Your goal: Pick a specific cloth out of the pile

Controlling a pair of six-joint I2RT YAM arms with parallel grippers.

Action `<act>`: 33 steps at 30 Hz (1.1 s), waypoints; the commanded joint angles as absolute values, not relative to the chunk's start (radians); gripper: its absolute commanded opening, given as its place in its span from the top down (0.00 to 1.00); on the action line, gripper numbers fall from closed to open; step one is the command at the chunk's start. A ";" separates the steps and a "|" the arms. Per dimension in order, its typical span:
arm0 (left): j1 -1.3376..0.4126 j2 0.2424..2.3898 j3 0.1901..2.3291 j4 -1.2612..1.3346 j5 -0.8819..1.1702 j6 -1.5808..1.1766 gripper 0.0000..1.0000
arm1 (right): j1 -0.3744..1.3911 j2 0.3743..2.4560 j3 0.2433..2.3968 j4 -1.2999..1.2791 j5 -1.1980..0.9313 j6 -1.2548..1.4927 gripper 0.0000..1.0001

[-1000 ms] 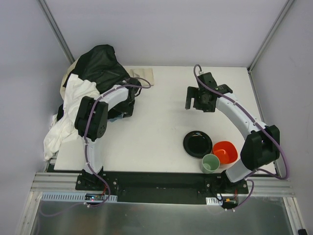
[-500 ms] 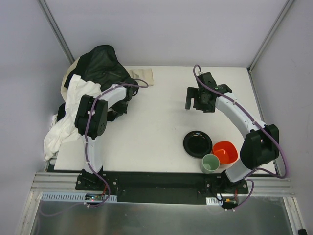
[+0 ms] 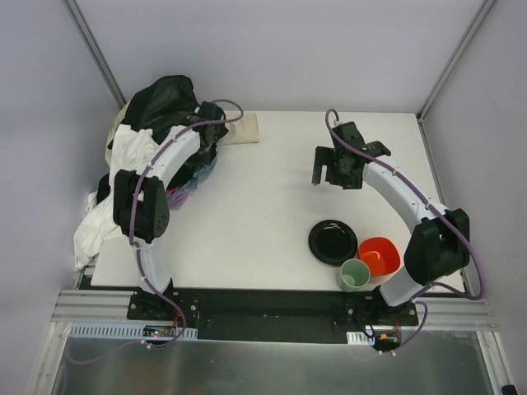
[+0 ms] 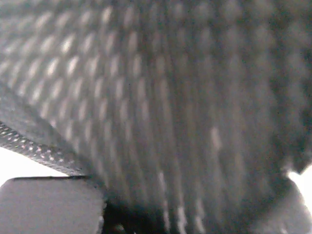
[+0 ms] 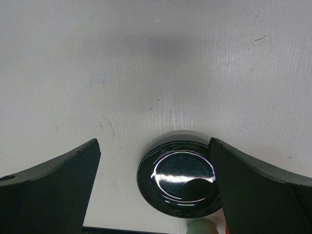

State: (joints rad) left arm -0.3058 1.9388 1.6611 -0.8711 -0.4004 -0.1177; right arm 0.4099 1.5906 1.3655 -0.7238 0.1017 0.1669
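Note:
The pile lies heaped at the table's far left corner, with a black garment on top and white fabric hanging off the left edge. A small lavender strip, likely the cloth, peeks out at the pile's right edge below my left arm. My left gripper is buried in the black fabric and is shut; what it pinches is hidden. Dark mesh fabric fills the left wrist view. My right gripper hangs open and empty above the table, away from the pile.
A black plate sits at the front right, with an orange bowl and a pale green cup beside it. A beige cloth lies flat behind the pile. Grey walls enclose the table.
My left arm closed its jaws at the pile's near right edge, then moved up and back. The right arm stayed still.

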 commanded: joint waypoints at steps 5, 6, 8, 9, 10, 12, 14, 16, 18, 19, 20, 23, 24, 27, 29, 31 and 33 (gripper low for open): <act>-0.244 1.816 2.015 -0.818 -0.403 -0.071 1.00 | 0.407 1.549 1.413 -0.756 0.120 0.155 0.04; -0.227 1.816 2.043 -0.819 -0.399 -0.078 1.00 | 0.407 1.546 1.413 -0.758 0.120 0.153 0.04; -0.166 1.803 2.078 -0.818 -0.367 -0.124 1.00 | 0.407 1.542 1.416 -0.761 0.120 0.152 0.04; -0.134 1.793 2.085 -0.819 -0.345 -0.165 1.00 | 0.407 1.540 1.419 -0.764 0.118 0.150 0.04; -0.092 1.784 2.086 -0.819 -0.325 -0.191 1.00 | 0.405 1.537 1.420 -0.767 0.121 0.150 0.04; -0.028 1.773 2.082 -0.819 -0.302 -0.216 1.00 | 0.407 1.532 1.419 -0.770 0.121 0.147 0.04; 0.044 1.769 2.062 -0.819 -0.296 -0.230 1.00 | 0.407 1.531 1.419 -0.770 0.120 0.144 0.04; 0.102 1.758 2.010 -0.818 -0.278 -0.250 1.00 | 0.407 1.534 1.420 -0.773 0.117 0.143 0.04; 0.149 1.753 1.945 -0.821 -0.241 -0.270 1.00 | 0.406 1.540 1.425 -0.775 0.112 0.141 0.04; 0.167 1.755 1.916 -0.821 -0.221 -0.276 1.00 | 0.407 1.542 1.427 -0.775 0.110 0.141 0.04; 0.185 1.759 1.883 -0.827 -0.198 -0.287 1.00 | 0.407 1.543 1.430 -0.773 0.107 0.141 0.04; 0.225 1.787 1.794 -0.850 -0.121 -0.314 1.00 | 0.408 1.558 1.439 -0.773 0.100 0.140 0.04; 0.230 1.798 1.769 -0.856 -0.100 -0.324 1.00 | 0.408 1.560 1.442 -0.773 0.094 0.140 0.04; 0.235 1.825 1.680 -0.867 -0.063 -0.353 1.00 | 0.408 1.571 1.447 -0.773 0.087 0.140 0.04; 0.236 1.839 1.637 -0.868 -0.040 -0.368 1.00 | 0.408 1.572 1.447 -0.773 0.084 0.138 0.04; 0.236 1.845 1.612 -0.870 -0.009 -0.373 0.96 | 0.407 1.575 1.447 -0.773 0.081 0.137 0.04; 0.236 1.844 1.608 -0.870 0.023 -0.377 0.87 | 0.408 1.577 1.445 -0.773 0.080 0.133 0.04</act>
State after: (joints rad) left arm 0.2352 1.8336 1.6382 -0.8253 -0.0681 -0.3313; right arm 0.4099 1.5768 1.4048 -0.7509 0.0898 0.1486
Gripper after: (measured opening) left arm 0.079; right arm 0.957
